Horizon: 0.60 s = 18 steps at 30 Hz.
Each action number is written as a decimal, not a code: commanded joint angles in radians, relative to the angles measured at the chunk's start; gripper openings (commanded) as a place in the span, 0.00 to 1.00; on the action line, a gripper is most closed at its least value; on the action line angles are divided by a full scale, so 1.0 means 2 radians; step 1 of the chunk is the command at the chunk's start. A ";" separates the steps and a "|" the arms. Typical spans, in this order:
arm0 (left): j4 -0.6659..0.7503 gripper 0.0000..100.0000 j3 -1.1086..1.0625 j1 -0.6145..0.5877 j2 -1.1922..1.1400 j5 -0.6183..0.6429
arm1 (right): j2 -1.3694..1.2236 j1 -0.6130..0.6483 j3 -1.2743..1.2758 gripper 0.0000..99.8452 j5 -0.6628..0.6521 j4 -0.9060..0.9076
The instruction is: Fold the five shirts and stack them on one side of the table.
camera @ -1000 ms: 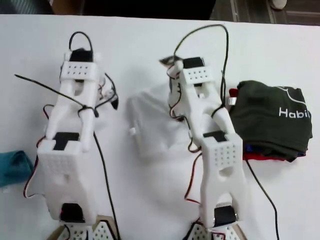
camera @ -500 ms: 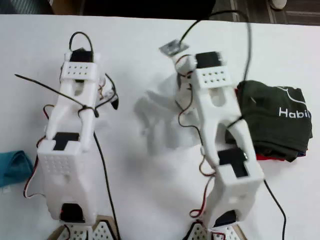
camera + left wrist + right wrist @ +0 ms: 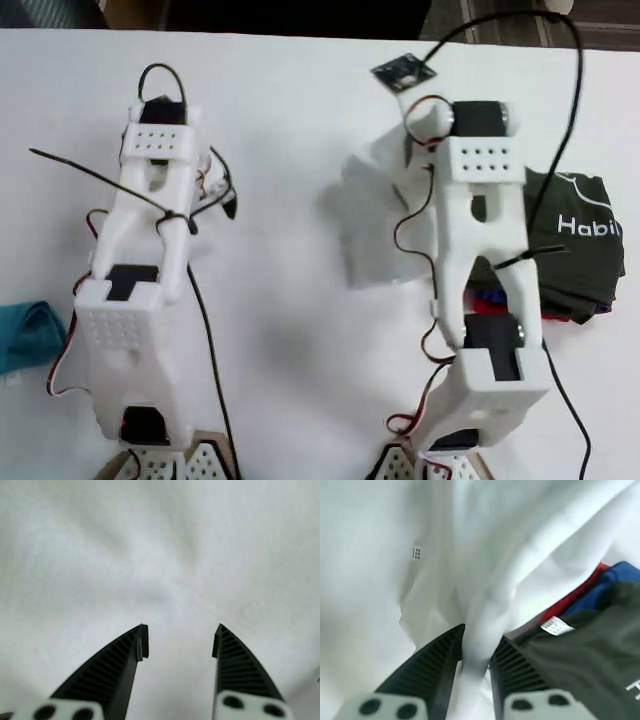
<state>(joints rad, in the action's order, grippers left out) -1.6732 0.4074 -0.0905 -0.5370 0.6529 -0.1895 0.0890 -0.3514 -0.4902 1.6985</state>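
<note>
White shirt (image 3: 375,235) hangs clamped in the jaws of the right arm (image 3: 485,215), held up just beside the dark-topped stack (image 3: 565,265) on the right side of the bench (image 3: 280,380), probably so it can be laid on top, while the jaws of the left arm (image 3: 140,250) stand apart, holding nothing.

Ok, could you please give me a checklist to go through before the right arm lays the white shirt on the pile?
1. Right tool shut on white shirt: ok.
2. White shirt neatly folded: cannot tell.
3. Dark green shirt, the landing spot, lying flat: ok.
4. Left tool open, away from the shirts: ok.
5. Teal shirt folded and stacked: not ok, it lies far from the others.
</note>
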 commanded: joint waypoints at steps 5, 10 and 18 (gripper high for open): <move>0.005 0.23 -0.002 0.002 0.039 0.000 | 0.092 -0.060 -0.005 0.02 -0.018 0.000; 0.005 0.23 -0.002 0.002 0.039 -0.001 | 0.119 -0.102 -0.005 0.02 -0.031 0.000; 0.003 0.23 -0.001 0.002 0.012 -0.001 | 0.125 -0.197 -0.005 0.02 -0.048 -0.006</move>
<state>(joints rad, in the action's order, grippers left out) -1.6732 0.4028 -0.0905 -0.5370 0.6529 0.0008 -0.2348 -0.3498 -0.5577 1.6985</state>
